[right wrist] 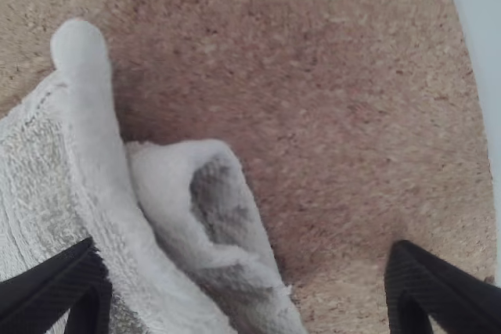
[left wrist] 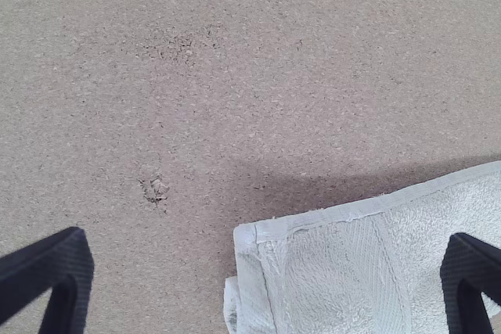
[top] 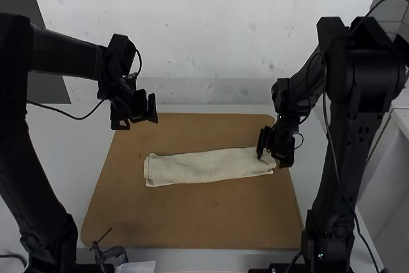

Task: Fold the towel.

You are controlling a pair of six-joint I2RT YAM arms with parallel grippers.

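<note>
"Condition of the towel?"

"White terry towel [top: 204, 167], folded into a long strip, lying across the brown board [top: 192, 222]; right end rumpled."

"Grippers?"

"Left gripper [top: 136, 118]: fingers wide, empty, raised. Right gripper [top: 272, 155]: fingers wide, at the rumpled end."

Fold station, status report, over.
Towel in a long strip on the board. Left end effector open, raised. Right end effector open at towel's right end.
</note>
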